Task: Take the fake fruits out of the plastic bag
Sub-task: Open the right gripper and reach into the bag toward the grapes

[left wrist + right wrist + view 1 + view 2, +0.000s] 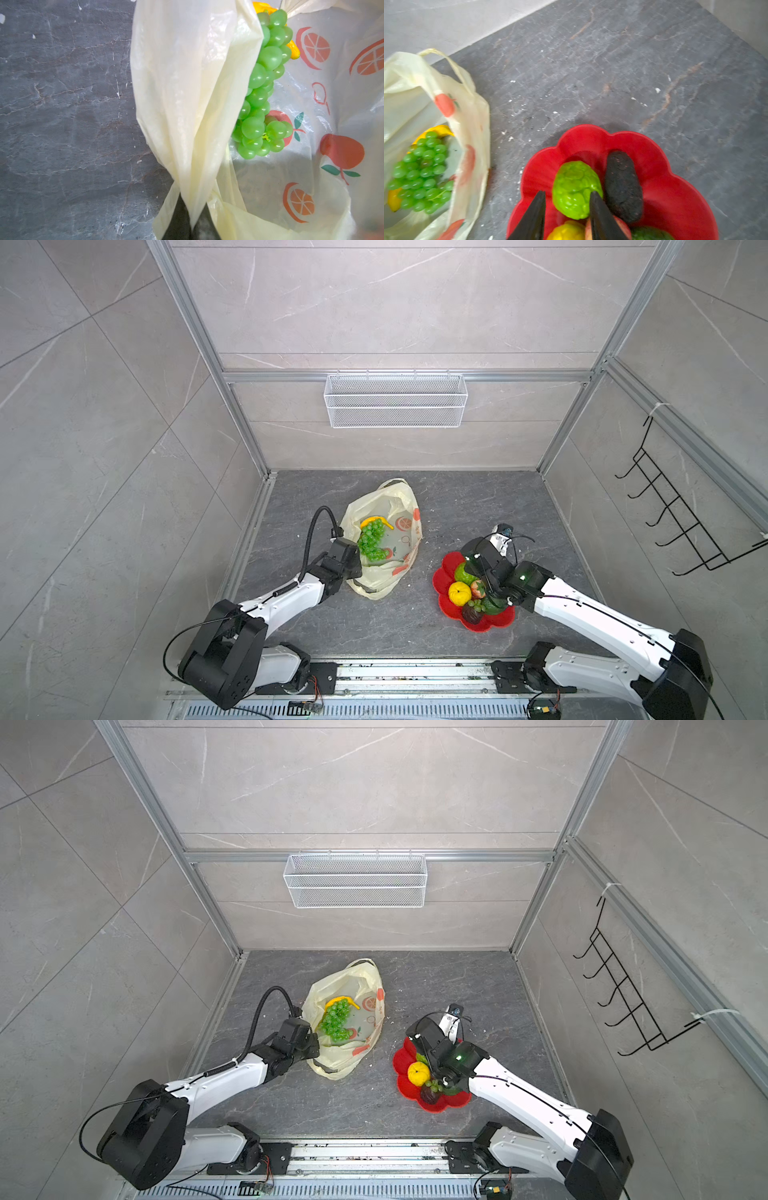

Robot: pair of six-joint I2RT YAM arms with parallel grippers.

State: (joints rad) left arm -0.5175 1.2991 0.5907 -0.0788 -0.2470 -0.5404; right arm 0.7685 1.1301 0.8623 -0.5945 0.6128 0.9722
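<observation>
Thin translucent crinkled plastic bag (pixel 386 506), glossy smooth green grape bunch (pixel 264 87), shiny red plastic plate (pixel 675 187), rough matt dark brown piece (pixel 623 187), matt veined stone-look tabletop (pixel 478 506).

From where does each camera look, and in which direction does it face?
Top views: high above, facing down on table, bag and plate; both arms show.
Left wrist: on the left arm, facing into the bag; left gripper shows, shut on the bag.
Right wrist: on the right arm, facing over the plate toward the bag; right gripper shows, open.
Shared: both wrist views show the grapes in the bag.
</observation>
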